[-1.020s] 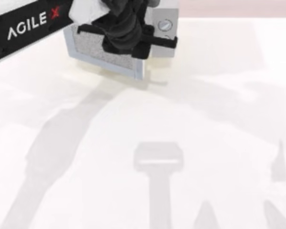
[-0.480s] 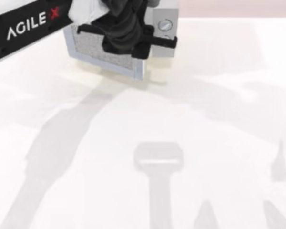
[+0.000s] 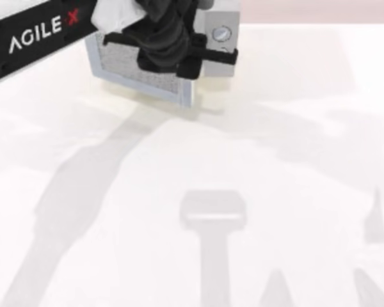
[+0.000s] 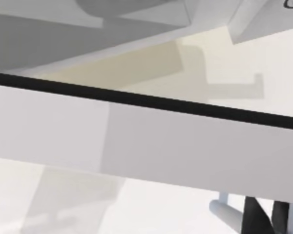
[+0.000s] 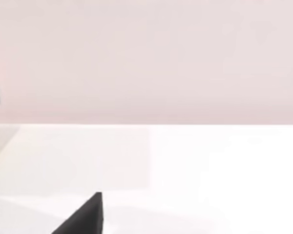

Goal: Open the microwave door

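White tabletop all round; the microwave [image 3: 173,45] sits at its far edge, the microwave door [image 3: 141,77] ajar. My left gripper [image 3: 179,54] works its free edge, finger state hidden. I'd pull in an arc about the hinge.

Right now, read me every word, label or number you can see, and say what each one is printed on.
"AGILE X": white letters with a red X, on the black link of the left arm, which reaches over the small boxy light-grey microwave.
Nothing else readable; the round silver knob shows only a slot.
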